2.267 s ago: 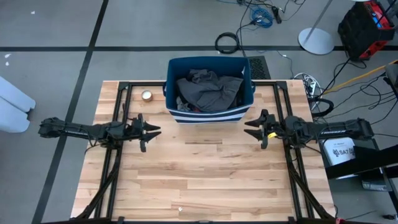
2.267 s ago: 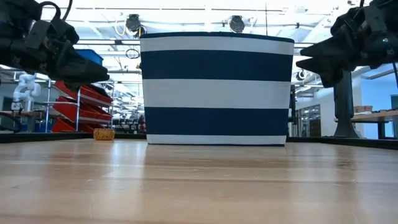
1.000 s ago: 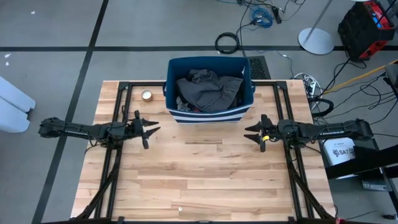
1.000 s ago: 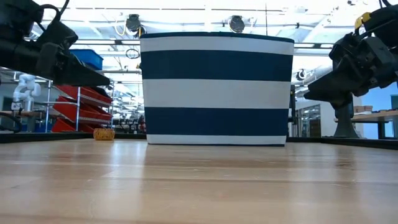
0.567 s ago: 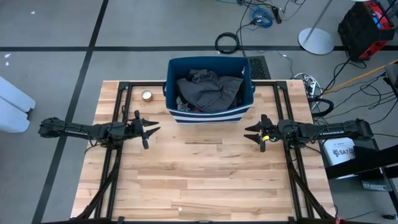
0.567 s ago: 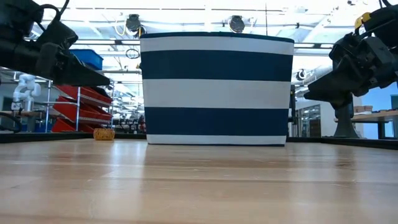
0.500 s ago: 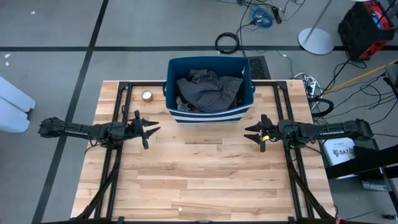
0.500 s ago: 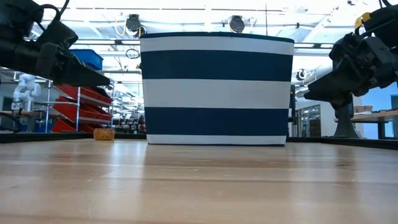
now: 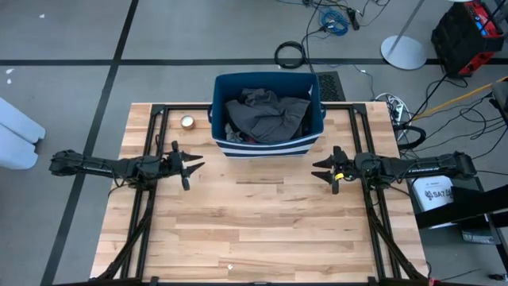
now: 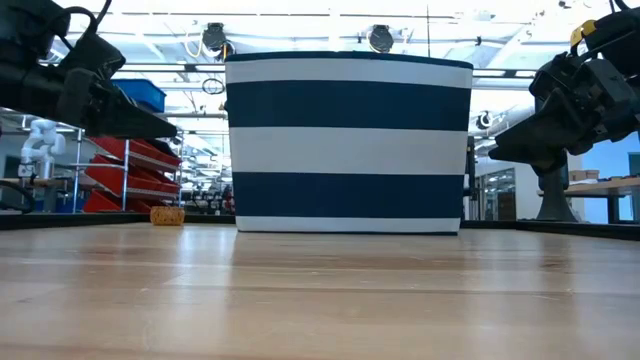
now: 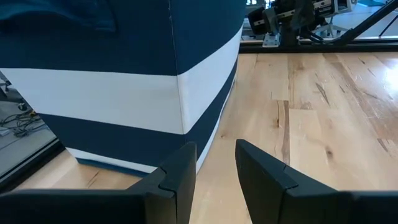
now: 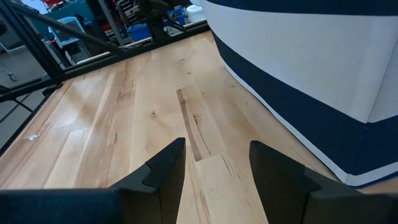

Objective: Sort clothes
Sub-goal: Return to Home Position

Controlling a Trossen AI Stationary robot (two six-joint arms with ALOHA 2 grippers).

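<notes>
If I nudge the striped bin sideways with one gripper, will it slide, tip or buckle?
The bin probably slides rather than tips: it sits wide and flat on the smooth table. Its straight walls suggest it holds shape, though the heaped grey garment adds some weight. The left gripper and right gripper wait alongside.

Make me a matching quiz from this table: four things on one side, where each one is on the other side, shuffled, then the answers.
1 dark grey garment
2 small roll
3 left gripper
4 right gripper

A raised, near the striped bin's front right corner
B inside the bin
C on the table, beside the bin's left wall
D raised, near the bin's front left corner

Pairs: 1-B, 2-C, 3-D, 4-A
</notes>
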